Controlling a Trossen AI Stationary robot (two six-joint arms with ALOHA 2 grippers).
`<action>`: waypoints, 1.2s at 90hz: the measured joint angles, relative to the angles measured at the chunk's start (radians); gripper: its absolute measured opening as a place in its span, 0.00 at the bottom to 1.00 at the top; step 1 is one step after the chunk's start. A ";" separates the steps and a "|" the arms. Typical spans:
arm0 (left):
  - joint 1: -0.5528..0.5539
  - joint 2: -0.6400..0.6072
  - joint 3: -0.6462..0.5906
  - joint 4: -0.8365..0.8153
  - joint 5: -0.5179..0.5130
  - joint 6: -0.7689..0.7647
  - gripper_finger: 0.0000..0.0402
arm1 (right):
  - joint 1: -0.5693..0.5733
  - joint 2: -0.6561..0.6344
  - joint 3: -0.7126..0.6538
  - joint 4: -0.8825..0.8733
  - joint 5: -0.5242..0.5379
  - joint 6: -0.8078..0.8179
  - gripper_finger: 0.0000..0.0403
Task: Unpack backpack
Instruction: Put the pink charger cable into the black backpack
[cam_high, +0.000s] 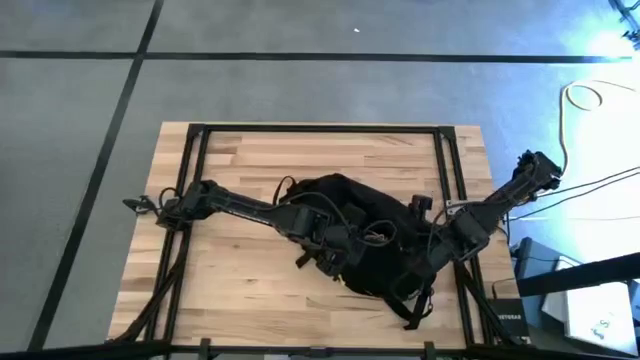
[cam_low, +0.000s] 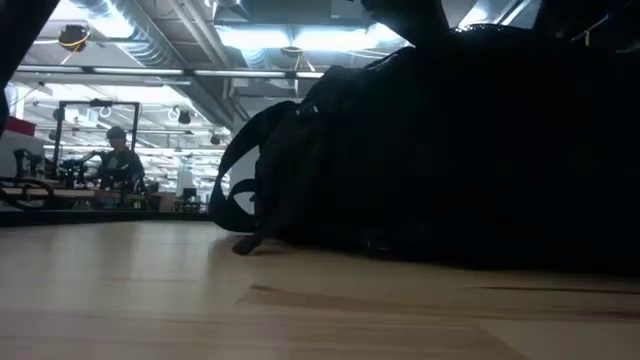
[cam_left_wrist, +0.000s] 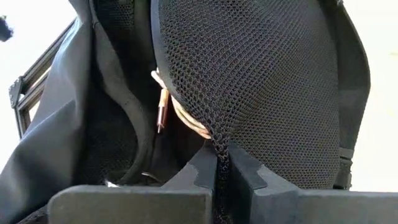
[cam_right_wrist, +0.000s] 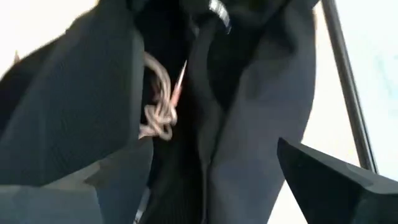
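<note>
The black backpack (cam_high: 360, 215) lies in the middle of the table; in the low view it fills the right side (cam_low: 450, 150). My left gripper (cam_high: 333, 250) is at its left side, shut on a black mesh panel (cam_left_wrist: 249, 74). My right gripper (cam_high: 425, 250) is at its right side, open, its fingers (cam_right_wrist: 336, 180) standing wide on either side of a fold of black fabric (cam_right_wrist: 249, 124). Inside the opening show a beige cord (cam_right_wrist: 158, 112) and a thin copper-coloured stick (cam_left_wrist: 161, 112). My left gripper pinches a gathered tip of the mesh panel (cam_left_wrist: 219, 146) between its two shut fingers (cam_left_wrist: 249, 174). The mesh narrows to a point at the fingers and looks drawn taut there. My right gripper stands around the fabric fold; whether its fingers touch it I cannot tell.
A black metal frame (cam_high: 300, 130) runs around the wooden table top. A backpack strap (cam_high: 415, 310) trails toward the near edge, and a strap loop (cam_low: 240, 180) sticks out in the low view. Bare wood lies at the far side (cam_high: 320, 155). A person (cam_low: 118, 160) sits far behind.
</note>
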 joint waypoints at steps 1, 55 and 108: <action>0.000 0.000 0.000 0.000 0.000 0.000 0.00 | 0.000 0.000 -0.004 0.000 -0.003 0.000 0.81; -0.003 0.000 0.000 -0.014 0.005 -0.004 0.00 | -0.079 0.008 -0.166 0.044 0.067 -0.054 0.12; -0.019 -0.020 0.051 -0.075 -0.299 0.024 0.00 | -0.076 0.000 0.230 -0.032 0.378 -0.223 0.00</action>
